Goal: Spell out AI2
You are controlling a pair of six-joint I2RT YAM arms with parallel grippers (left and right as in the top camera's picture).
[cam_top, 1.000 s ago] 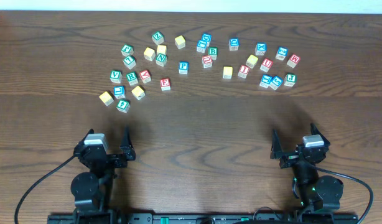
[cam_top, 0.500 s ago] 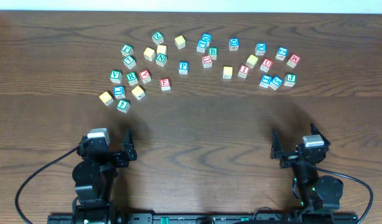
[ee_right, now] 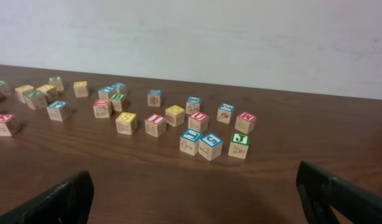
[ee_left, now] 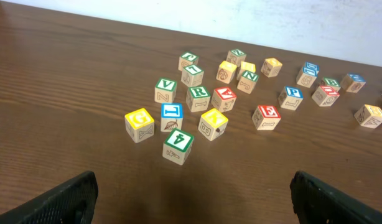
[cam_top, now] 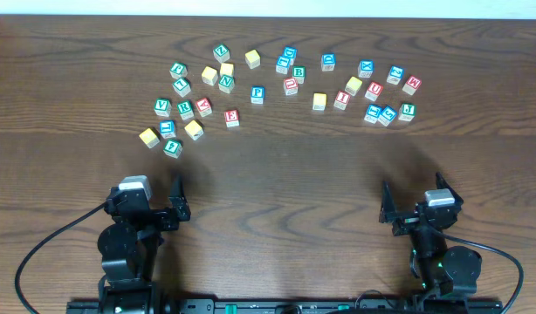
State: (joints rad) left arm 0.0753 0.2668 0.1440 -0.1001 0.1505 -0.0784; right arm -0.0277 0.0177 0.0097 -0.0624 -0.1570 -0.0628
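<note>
**Overhead.** Both arms sit folded low at the near edge of the table [cam_top: 268, 174], one toward each near corner, wrists aimed at the far edge. The left gripper [cam_top: 147, 196] has its jaws spread wide, grasping nothing. The right gripper [cam_top: 415, 196] is the same, released over bare wood. The cubes lie scattered in a band across the far half, well apart from both grippers. The red A cube [cam_top: 204, 106] is in the left cluster, near the red E cube [cam_top: 232, 118]. The red I cube [cam_top: 341, 99] is right of centre, just beside a yellow cube [cam_top: 319, 101]. The blue 2 cube [cam_top: 373, 112], as best we read it, is further right.

**Left wrist.** The dark fingers [ee_left: 60, 199] show at the lower corners, wide apart, touching nothing. Letters read clearer here: the red A cube [ee_left: 224, 98] is just beside a green R cube [ee_left: 197, 98].

**Right wrist.** The fingers [ee_right: 54, 202] are splayed and empty. The red I cube [ee_right: 155, 124] stands upright and legible. The blue 2 cube [ee_right: 190, 140] touches another blue cube [ee_right: 210, 146], with a green J cube [ee_right: 239, 146] beside that. Its glyph is small, so we are not certain of it. A pale wall shows beyond the far edge.
</note>
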